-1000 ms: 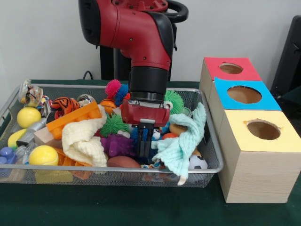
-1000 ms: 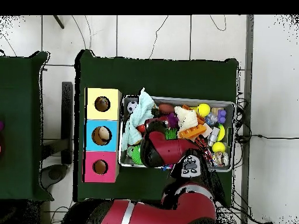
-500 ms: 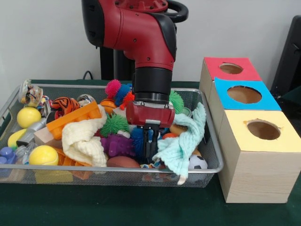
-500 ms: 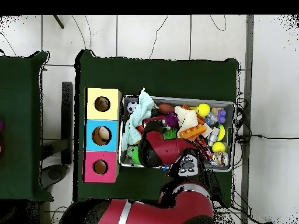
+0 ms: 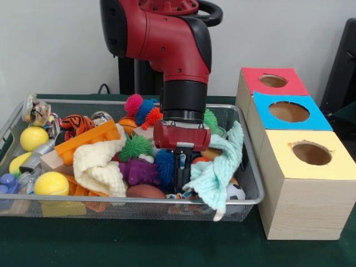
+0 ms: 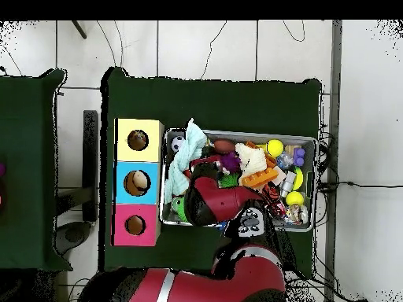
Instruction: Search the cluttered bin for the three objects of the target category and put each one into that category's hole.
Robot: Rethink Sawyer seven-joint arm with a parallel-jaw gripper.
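The wire-mesh bin (image 5: 111, 200) is full of toys and also shows in the overhead view (image 6: 236, 134). My gripper (image 5: 182, 181) reaches down into the bin near its front rim, right beside the mint-green cloth (image 5: 214, 175). A scrap of white fabric with coloured spots (image 5: 177, 196) shows just under the gripper at the rim; the rest is hidden. The yellow-faced box's hole (image 5: 311, 153) is at the right, outside the bin, and also shows in the overhead view (image 6: 138, 140). In the overhead view the arm (image 6: 212, 200) covers the gripper.
A cream-yellow cloth (image 5: 100, 164), a purple spiky toy (image 5: 139, 171), an orange block (image 5: 86, 139), yellow balls (image 5: 51, 183) and a small football (image 5: 236, 192) crowd the bin. The blue-faced box (image 5: 289, 111) and red-faced box (image 5: 272, 81) stand behind the yellow one.
The gripper has moved a little to the right in the front view, closer to the mint-green cloth, whose hanging edge has shifted slightly.
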